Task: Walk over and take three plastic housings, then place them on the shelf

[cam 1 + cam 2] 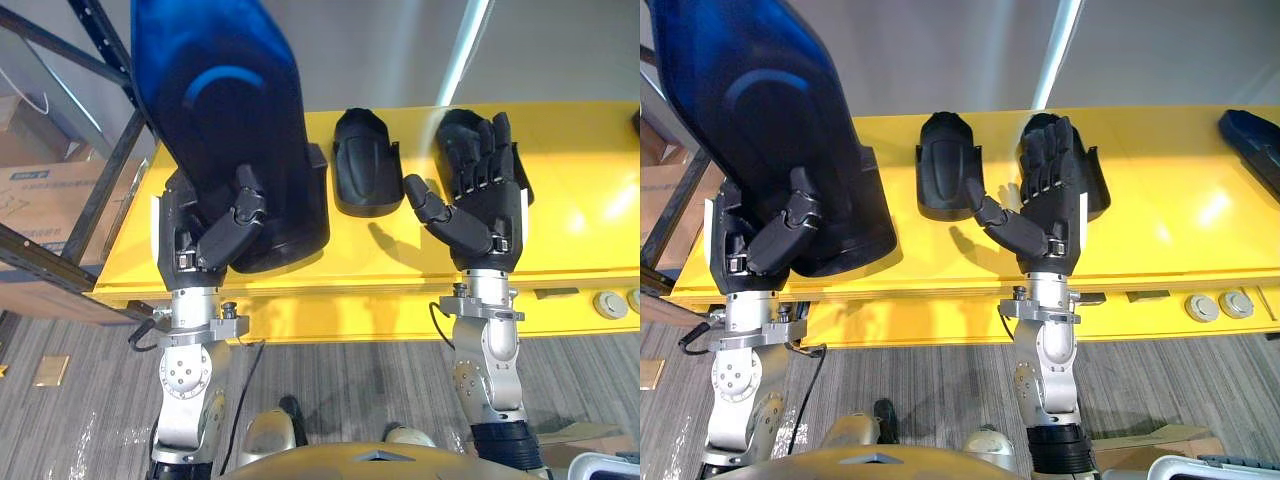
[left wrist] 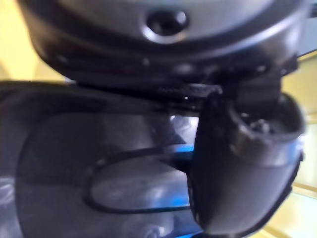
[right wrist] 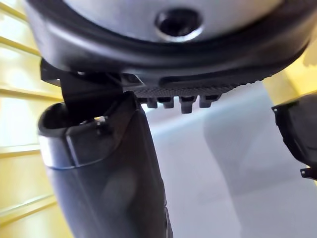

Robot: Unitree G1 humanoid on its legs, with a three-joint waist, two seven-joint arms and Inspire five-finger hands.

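No text, number or sign can be read. A cardboard box (image 1: 70,200) past the left end of the yellow shelf (image 1: 580,240) carries a short line of blue print near its top edge, but it is too small to make out.
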